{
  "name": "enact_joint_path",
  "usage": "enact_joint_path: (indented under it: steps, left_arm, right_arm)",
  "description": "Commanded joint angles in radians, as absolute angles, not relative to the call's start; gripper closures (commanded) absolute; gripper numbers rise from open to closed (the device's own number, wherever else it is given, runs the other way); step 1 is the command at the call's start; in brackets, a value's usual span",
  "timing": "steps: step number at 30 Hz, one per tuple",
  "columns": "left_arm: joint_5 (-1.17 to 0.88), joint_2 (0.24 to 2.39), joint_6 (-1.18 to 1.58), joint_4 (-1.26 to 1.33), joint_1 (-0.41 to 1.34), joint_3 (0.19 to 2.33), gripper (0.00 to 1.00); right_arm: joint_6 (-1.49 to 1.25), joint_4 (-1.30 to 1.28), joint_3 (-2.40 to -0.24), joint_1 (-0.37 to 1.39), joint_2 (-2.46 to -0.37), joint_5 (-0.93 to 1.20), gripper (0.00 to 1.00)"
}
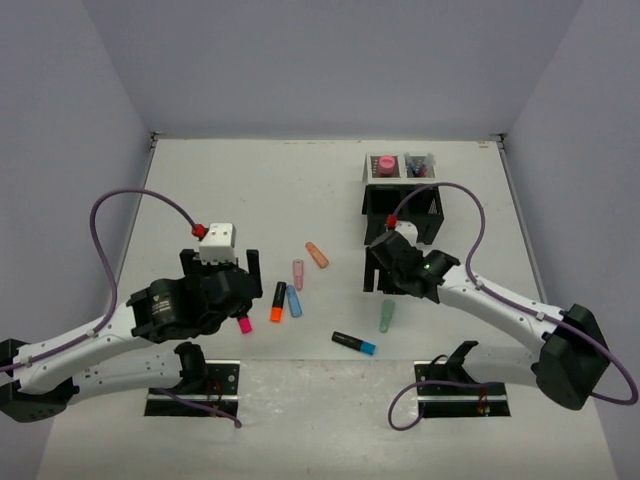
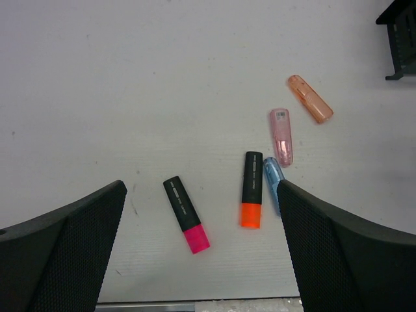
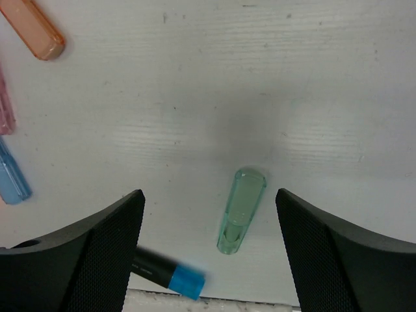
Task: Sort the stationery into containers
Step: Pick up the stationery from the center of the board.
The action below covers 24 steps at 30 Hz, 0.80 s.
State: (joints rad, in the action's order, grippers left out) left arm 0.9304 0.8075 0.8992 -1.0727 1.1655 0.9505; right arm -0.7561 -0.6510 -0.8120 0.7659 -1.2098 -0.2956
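Observation:
The black mesh organizer [image 1: 400,200] stands at the back right, with a pink glue stick [image 1: 385,165] in one rear compartment and pens [image 1: 421,164] in the other. Loose on the table lie a pink highlighter [image 2: 187,214], an orange highlighter [image 2: 251,190], a blue cap [image 2: 272,179], a pink cap [image 2: 281,136] and a peach cap [image 2: 310,99]. My left gripper [image 2: 201,188] hangs open above the pink highlighter. A mint cap [image 3: 241,209] lies under my open right gripper [image 3: 209,195], between its fingers and apart from both. A black highlighter with a blue cap [image 3: 170,274] lies nearer the front edge.
The organizer's corner [image 2: 400,32] shows at the top right of the left wrist view. The table's front edge runs close below both grippers. Grey walls enclose the table on three sides. Purple cables loop over both arms.

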Motion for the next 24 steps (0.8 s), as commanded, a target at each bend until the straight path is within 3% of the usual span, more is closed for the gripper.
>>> enact_joint_path:
  steps: [1,5,8,22,23,24]
  left_arm:
    - [0.971,0.794,0.919,-1.055,1.161,0.937,0.00]
    - [0.958,0.772,0.900,-1.039,1.163,0.933,0.00]
    - [0.949,0.752,0.889,-1.027,1.164,0.929,0.00]
    - [0.905,0.729,0.825,-0.971,1.177,0.914,0.00]
    - [0.903,0.729,0.824,-0.969,1.177,0.916,0.00]
    - [0.902,0.729,0.819,-0.966,1.177,0.915,0.00]
  right_arm:
    - [-0.921,-0.712,-0.818,0.786,-1.268,-0.319,0.24]
    - [-0.943,-0.687,-0.767,0.798,-1.289,-0.262,0.40]
    - [-0.954,-0.670,-0.741,0.799,-1.300,-0.236,0.46]
    - [-0.965,-0.600,-0.715,0.796,-1.496,-0.205,0.56]
    - [-0.960,-0.584,-0.713,0.793,-1.510,-0.193,0.58]
    - [-0.957,-0.570,-0.717,0.793,-1.529,-0.184,0.73]
